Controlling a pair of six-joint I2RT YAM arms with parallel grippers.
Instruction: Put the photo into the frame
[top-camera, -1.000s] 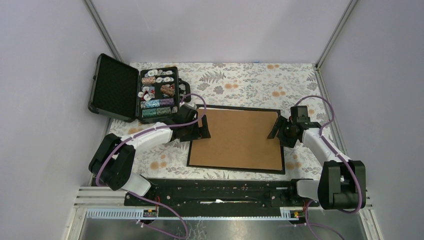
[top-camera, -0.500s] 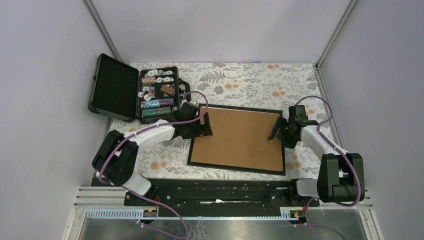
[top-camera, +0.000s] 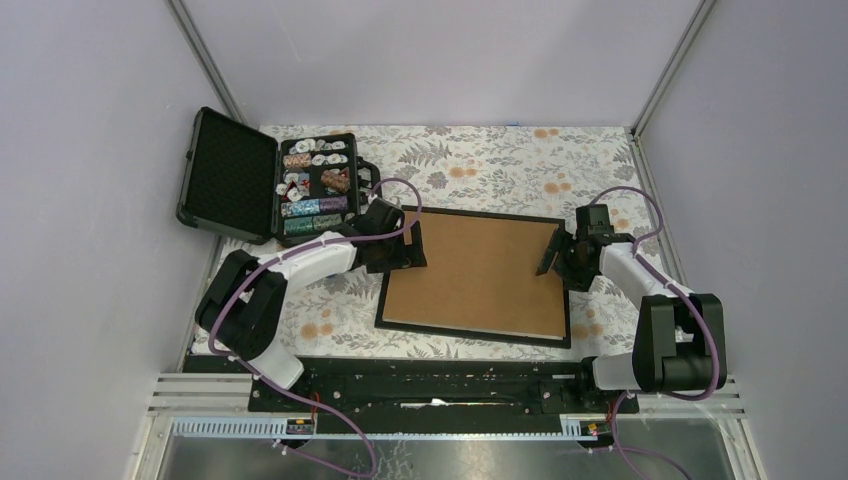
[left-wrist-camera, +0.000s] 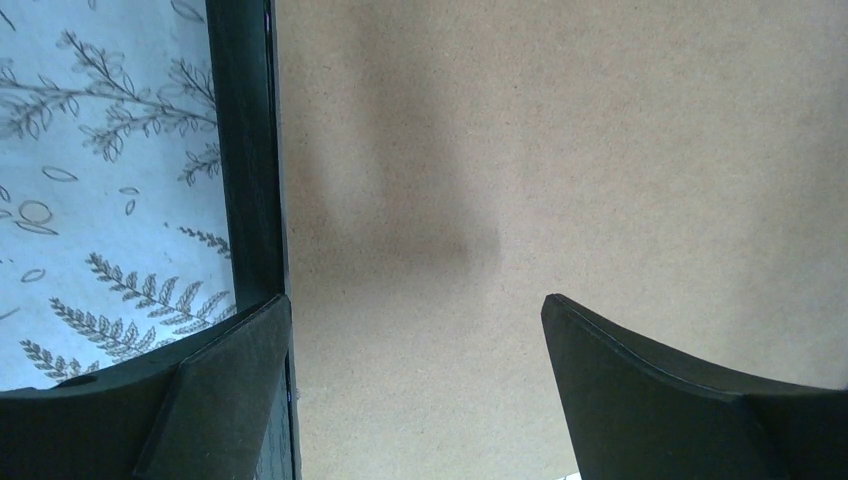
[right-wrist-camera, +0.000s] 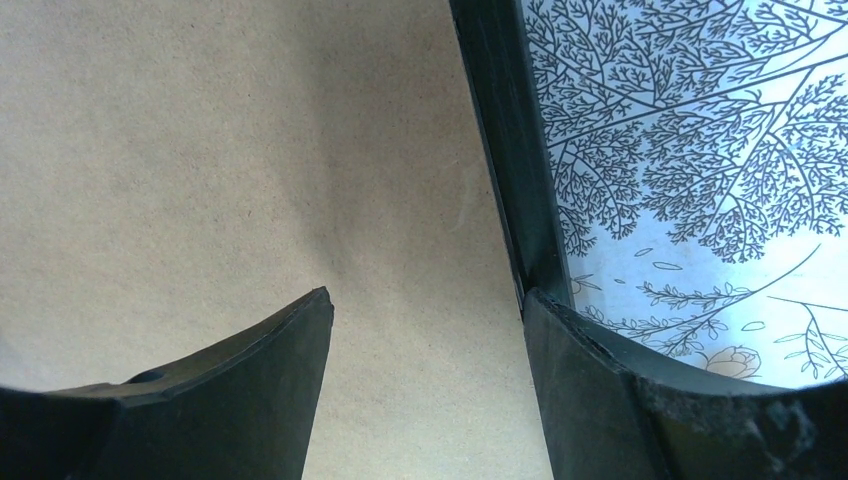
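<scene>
The open black case (top-camera: 265, 185) of chips is sitting at the far left of the flowered counter (top-camera: 480, 160), and it is lying close to the left arm's elbow. A wide swing on that side could knock into it.

The frame (top-camera: 470, 275) is lying face down in the middle of the counter, showing its brown backing board (left-wrist-camera: 560, 150). The photo is not showing in any view, so I cannot tell whether it is already under the board or somewhere else. If it is not inside, working the frame now is getting ahead of the task. Both arms are working opposite short sides, so uneven lifting or pushing could twist the thin frame, slide it across the cloth, or pop the board loose.

The left end effector (top-camera: 405, 245) is hovering at the frame's left side near the far corner. Its fingers are standing wide apart and gripping nothing, one over the black moulding (left-wrist-camera: 245, 150), the other over bare board.

The right end effector (top-camera: 556, 255) is hanging at the right side with its fingers parted somewhat less and also gripping nothing. One is lying over the board and the other is at the right moulding (right-wrist-camera: 505, 150). Whether any fingertip is pressing down, I cannot tell.
</scene>
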